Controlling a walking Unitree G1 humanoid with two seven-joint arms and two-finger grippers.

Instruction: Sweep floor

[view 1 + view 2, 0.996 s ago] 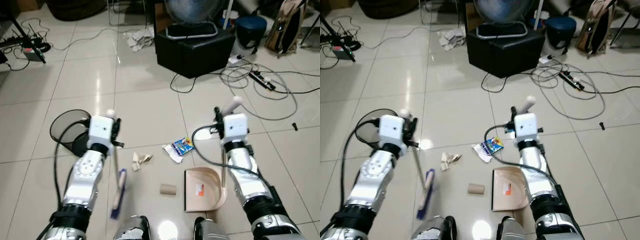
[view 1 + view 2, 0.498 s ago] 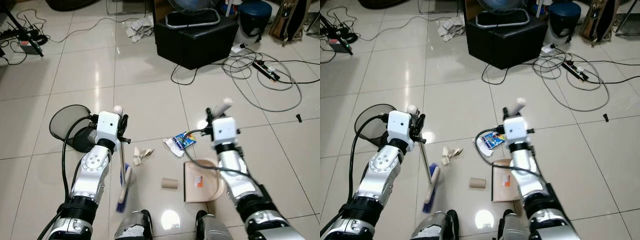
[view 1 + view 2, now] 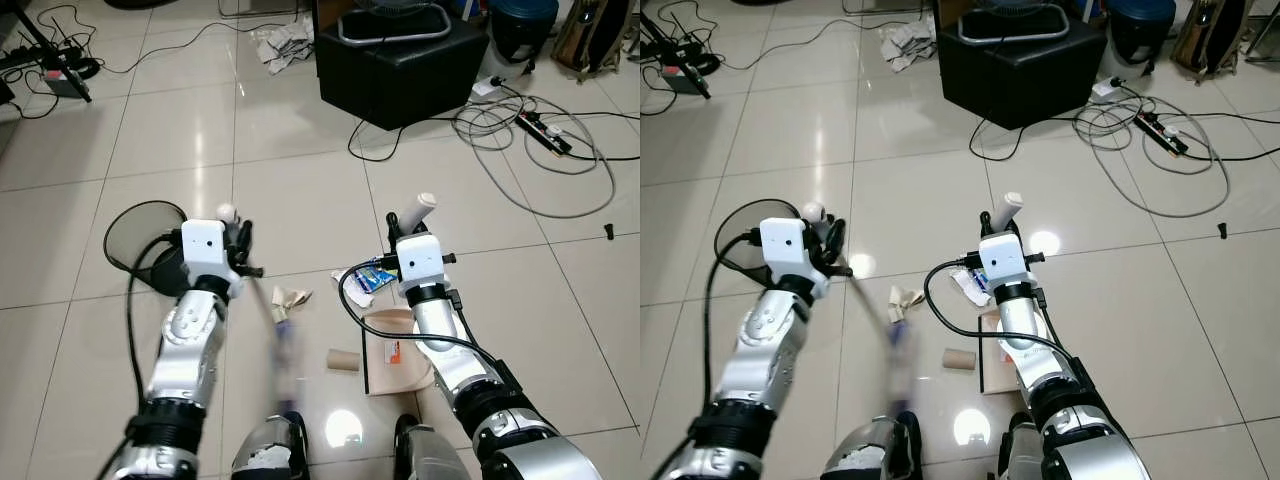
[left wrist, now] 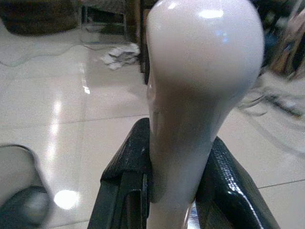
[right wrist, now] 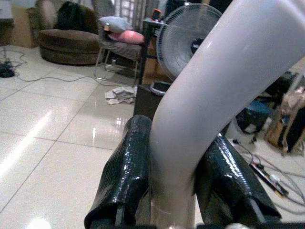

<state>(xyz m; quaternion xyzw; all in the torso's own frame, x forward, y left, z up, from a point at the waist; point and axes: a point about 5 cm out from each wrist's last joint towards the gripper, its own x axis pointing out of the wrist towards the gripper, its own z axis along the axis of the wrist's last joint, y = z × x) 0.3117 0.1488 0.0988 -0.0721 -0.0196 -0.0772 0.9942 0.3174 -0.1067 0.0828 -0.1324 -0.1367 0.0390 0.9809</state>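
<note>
My left gripper (image 3: pixel 237 240) is shut on the white broom handle (image 4: pixel 200 95), black fingers (image 4: pixel 125 181) on either side. The stick slants down to the right; its blurred blue head (image 3: pixel 285 335) is on the floor just below a crumpled paper scrap (image 3: pixel 291 297). My right gripper (image 3: pixel 413 222) is shut on the pale dustpan handle (image 5: pixel 200 109). The beige dustpan (image 3: pixel 396 352) lies flat under that arm. A cardboard tube (image 3: pixel 343 360) lies just left of the pan. A blue-and-white wrapper (image 3: pixel 366 277) lies beyond the pan.
A black mesh bin (image 3: pixel 138 233) lies on the tiles beside my left arm. A black box (image 3: pixel 400 62) with a fan base stands ahead, loose cables and a power strip (image 3: pixel 535 130) to its right. More crumpled paper (image 3: pixel 281 40) lies far ahead. My feet (image 3: pixel 266 456) are below.
The broom head has swung to the right, from near my left arm to just below the paper scrap, and is blurred. The dustpan has shifted slightly left. The camera has tilted.
</note>
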